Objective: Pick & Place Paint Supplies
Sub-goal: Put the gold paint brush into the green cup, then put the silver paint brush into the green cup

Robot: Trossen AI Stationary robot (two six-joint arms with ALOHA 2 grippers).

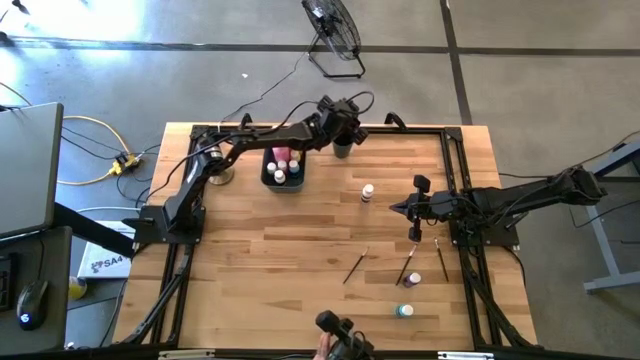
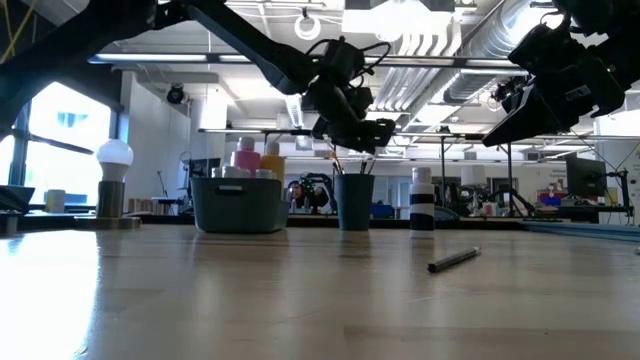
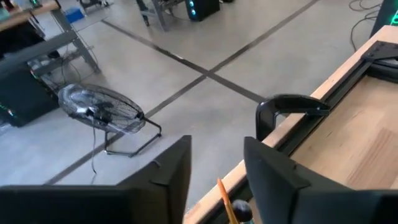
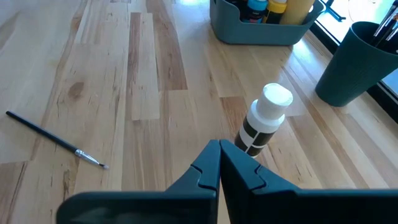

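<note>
While my left gripper (image 1: pixel 343 137) hangs over the dark cup (image 1: pixel 342 150), fingers apart – my right gripper (image 1: pixel 398 208) waits pinched together

cup (image 2: pixel 354 200) – brushes mostly hidden | bin (image 2: pixel 238 204) – bottles half hidden

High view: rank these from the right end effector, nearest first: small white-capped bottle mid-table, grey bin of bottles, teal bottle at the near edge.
From the right end effector:
1. Small white-capped bottle, just beyond its tip, mid-table.
2. Teal bottle, toward the table's near edge.
3. Grey bin, far side, under the left arm.
</note>
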